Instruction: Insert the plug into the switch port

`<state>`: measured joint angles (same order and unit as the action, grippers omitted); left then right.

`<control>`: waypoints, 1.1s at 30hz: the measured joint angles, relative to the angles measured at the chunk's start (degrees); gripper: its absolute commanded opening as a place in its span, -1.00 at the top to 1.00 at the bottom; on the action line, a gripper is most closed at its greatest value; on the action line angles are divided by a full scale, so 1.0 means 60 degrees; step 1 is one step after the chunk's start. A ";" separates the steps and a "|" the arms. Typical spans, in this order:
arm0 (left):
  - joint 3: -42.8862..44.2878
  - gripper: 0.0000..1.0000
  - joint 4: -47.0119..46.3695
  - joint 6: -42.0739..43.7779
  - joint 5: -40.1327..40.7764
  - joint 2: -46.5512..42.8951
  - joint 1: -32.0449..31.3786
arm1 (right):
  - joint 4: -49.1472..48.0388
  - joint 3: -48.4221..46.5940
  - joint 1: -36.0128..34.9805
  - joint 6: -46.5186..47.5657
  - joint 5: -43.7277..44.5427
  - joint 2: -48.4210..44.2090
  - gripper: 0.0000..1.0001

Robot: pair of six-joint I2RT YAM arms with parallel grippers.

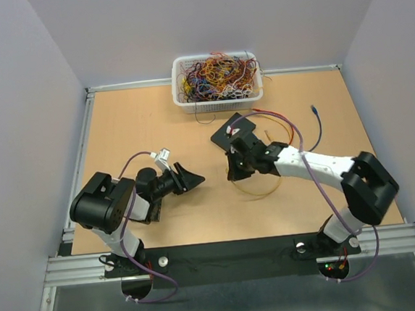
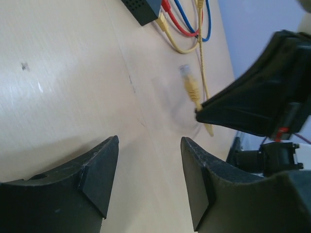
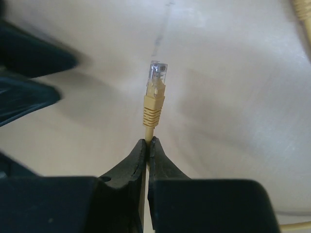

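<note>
The right gripper (image 3: 147, 143) has its two fingers pressed fully together on the yellow cable (image 3: 146, 133), just behind the boot of the plug (image 3: 155, 80), so the plug sticks out free in front of the fingertips, toward 12 o'clock in the right wrist view. Whether it rests on the table (image 1: 153, 116) or hangs a little above it, I cannot tell. The left gripper (image 2: 149, 145) stands at about 9 o'clock from the right one, its fingers well apart and holding nothing. The switch (image 1: 233, 133) lies near, at about 12 o'clock from the right gripper in the top view, with red, blue and yellow cables (image 2: 187, 29) already in it. I judge that the grasp is done; bringing the plug to a free port, lining it up and pushing it in are not yet done.
</note>
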<state>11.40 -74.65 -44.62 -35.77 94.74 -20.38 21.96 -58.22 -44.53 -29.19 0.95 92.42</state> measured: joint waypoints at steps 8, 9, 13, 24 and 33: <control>-0.0474 -0.30 -0.0044 -0.2477 -0.0470 0.0433 0.0036 | -0.1909 0.1432 -0.0033 0.0069 -0.2415 -0.2379 0.99; -0.0474 -0.30 -0.0029 -0.2779 -0.0488 0.0583 0.0033 | -0.2182 0.1719 -0.0033 0.0029 -0.2707 -0.2550 0.99; -0.0474 -0.30 -0.0011 -0.3544 -0.0488 0.0506 -0.0044 | -0.2816 0.2437 -0.0033 -0.0189 -0.3362 -0.2863 0.99; -0.0586 -0.28 -0.0102 -0.4619 0.0200 -0.1246 -0.0200 | -0.4288 0.2667 -0.0029 -0.0703 -0.4335 -0.2841 0.99; -0.0590 -0.28 0.0084 -0.4564 0.0758 -0.2149 -0.0721 | -0.4681 0.2663 -0.0029 -0.0929 -0.4506 -0.2484 0.99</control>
<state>7.86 -74.15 -72.01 -31.22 81.84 -24.71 -6.13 -42.24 -44.71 -34.76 -26.09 77.52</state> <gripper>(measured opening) 0.643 0.046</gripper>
